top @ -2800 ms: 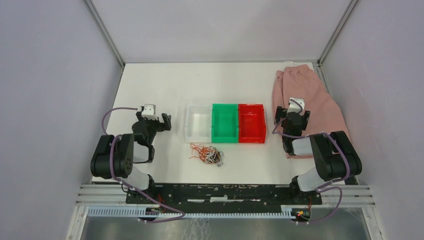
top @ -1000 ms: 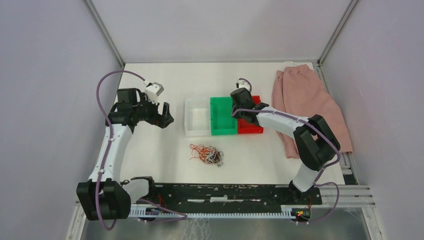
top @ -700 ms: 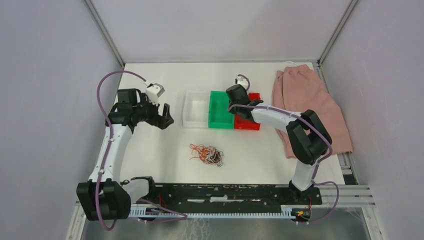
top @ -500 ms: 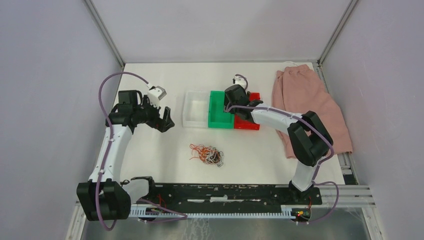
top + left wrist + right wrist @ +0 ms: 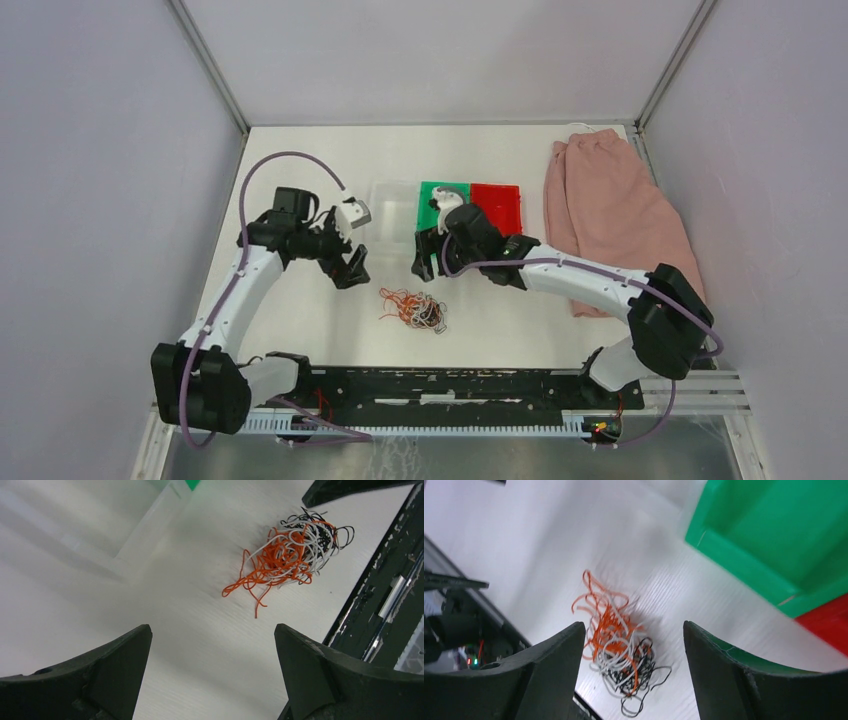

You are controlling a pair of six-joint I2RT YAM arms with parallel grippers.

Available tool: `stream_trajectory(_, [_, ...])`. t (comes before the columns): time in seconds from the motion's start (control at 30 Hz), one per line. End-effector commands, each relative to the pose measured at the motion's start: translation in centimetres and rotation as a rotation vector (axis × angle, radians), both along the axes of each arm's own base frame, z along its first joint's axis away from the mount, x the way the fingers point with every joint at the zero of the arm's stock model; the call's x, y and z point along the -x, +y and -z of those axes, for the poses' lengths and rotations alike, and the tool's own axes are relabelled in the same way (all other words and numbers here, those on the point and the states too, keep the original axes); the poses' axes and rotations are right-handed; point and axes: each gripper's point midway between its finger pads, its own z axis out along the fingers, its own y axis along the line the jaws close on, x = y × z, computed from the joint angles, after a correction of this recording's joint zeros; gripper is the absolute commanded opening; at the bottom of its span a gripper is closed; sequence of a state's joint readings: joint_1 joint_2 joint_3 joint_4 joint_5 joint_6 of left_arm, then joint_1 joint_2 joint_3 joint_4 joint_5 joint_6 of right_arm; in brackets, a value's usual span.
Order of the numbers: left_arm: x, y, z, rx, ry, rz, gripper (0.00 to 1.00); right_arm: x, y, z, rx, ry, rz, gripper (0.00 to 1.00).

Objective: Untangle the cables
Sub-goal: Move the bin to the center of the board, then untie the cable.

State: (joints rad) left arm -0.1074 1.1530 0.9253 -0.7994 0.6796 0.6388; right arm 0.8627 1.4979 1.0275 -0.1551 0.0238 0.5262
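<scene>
The cables (image 5: 413,309) are a small clump of thin orange-red, white and black wires lying on the white table near its front. My left gripper (image 5: 352,268) hovers to the clump's upper left, open and empty. In the left wrist view the cables (image 5: 290,555) lie well ahead of the left gripper (image 5: 212,630). My right gripper (image 5: 425,262) hangs just behind the clump, open, with nothing in it. Seen from the right wrist, the cables (image 5: 621,650) lie below and between the spread fingers of the right gripper (image 5: 634,625), untouched.
Three bins stand in a row behind the grippers: clear (image 5: 392,186), green (image 5: 445,185) and red (image 5: 497,186). The green bin (image 5: 774,540) is close to my right fingers. A pink cloth (image 5: 610,225) lies at the right. A black rail (image 5: 450,385) runs along the table's front.
Both arms have swung in toward the cables. The right gripper has left the bins, come up behind the clump and opened wider. The bins now sit farther back.
</scene>
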Motion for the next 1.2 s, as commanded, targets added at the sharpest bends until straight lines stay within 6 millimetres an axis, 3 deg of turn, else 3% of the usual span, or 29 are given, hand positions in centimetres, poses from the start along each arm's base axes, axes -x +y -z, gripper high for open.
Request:
stream_trajectory(0.0, [0.7, -1.2, 1.6, -0.07, -0.029, 0.161, 0.99, 5.2, 2.1, 1.9, -0.057, 0.149, -0.201, 0.77])
stream_trajectory(0.2, [0.6, -2.5, 2.7, -0.076, -0.015, 0.279, 0.95, 7.4, 1.8, 5.1, -0.029, 0.239, -0.217, 0.71])
stream_trajectory(0.33, [0.5, -3.4, 3.9, -0.085, -0.007, 0.336, 0.92, 7.7, 1.5, 6.7, -0.001, 0.264, -0.206, 0.58])
stream_trajectory(0.53, [-0.4, -4.7, 5.4, -0.114, -0.044, 0.36, 0.83, 7.7, 0.6, 7.6, 0.008, 0.257, -0.176, 0.41])
stream_trajectory(0.73, [-0.3, -5.8, 6.6, -0.115, -0.065, 0.396, 0.66, 7.8, 0.5, 7.6, 0.003, 0.252, -0.171, 0.22])
stream_trajectory(0.9, [0.3, -6.4, 7.7, -0.118, -0.043, 0.441, 0.59, 7.7, 0.1, 7.3, 0.004, 0.239, -0.16, 0.2])
stream_trajectory(1.17, [1.8, -6.4, 8.3, -0.122, -0.03, 0.553, 0.57, 7.7, -0.7, 7.7, 0.028, 0.238, -0.14, 0.18])
